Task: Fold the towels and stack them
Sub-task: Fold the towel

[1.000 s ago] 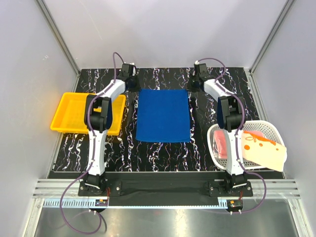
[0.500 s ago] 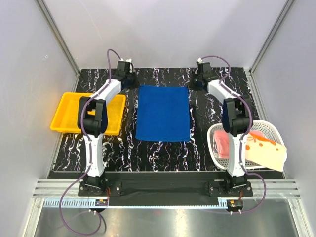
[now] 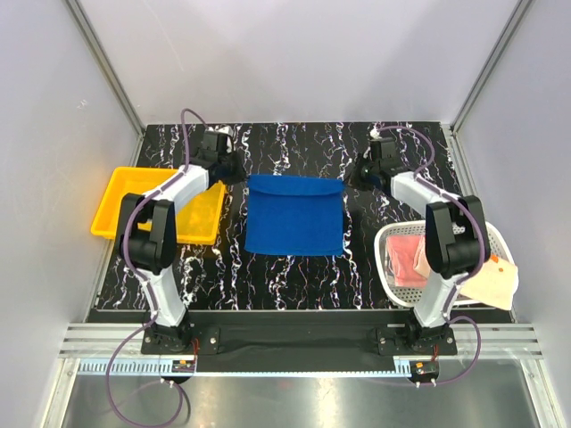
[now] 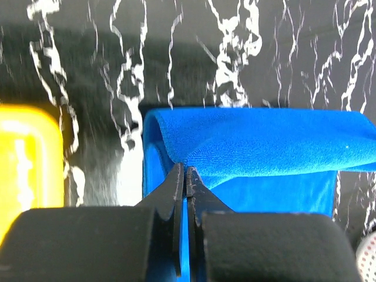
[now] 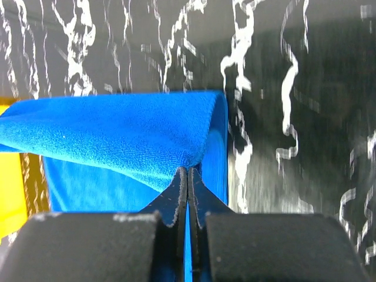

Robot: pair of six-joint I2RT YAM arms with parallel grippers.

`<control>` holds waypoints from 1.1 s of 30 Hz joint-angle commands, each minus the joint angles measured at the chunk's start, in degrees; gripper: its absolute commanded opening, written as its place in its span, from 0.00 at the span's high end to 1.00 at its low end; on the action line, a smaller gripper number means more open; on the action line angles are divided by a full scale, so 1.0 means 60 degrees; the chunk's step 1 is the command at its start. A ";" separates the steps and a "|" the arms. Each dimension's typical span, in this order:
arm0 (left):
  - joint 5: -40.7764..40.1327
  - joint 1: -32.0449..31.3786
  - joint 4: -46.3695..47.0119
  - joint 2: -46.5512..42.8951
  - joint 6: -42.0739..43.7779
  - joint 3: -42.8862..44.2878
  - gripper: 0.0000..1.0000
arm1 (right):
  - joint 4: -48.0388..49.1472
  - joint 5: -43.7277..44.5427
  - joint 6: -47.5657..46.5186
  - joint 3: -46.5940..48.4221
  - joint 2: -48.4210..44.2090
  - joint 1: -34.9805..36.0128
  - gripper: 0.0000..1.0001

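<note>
**Both hands pinch the far corners of the blue towel**

Here we are at the middle of the black marbled desk [image 3: 294,267], and the blue towel [image 3: 294,223] lies there between the two arms, its near part flat on the surface. Both arms reach to the far side. The left hand [image 4: 185,171] is clamped tight on the towel's far left corner, fingers pressed together with the cloth between them. The right hand [image 5: 187,171] does the same at the far right corner. From the wrist views, the far edge is raised off the desk and curls over, a lower layer of blue showing underneath it.

Off to the left, the yellow tray [image 3: 120,214] sits just beside the left arm. On the right, the white mesh basket [image 3: 393,267] holds a pink towel [image 3: 406,259], and a printed towel [image 3: 495,276], cream with orange marks, hangs over the basket's right rim. The right arm's elbow blocks part of that basket from above.
</note>
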 commanded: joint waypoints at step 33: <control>-0.1721 -0.1799 0.0596 -0.5120 -0.0883 -0.5588 1.00 | -0.0511 0.0702 0.0855 -0.5488 -0.6129 0.1470 1.00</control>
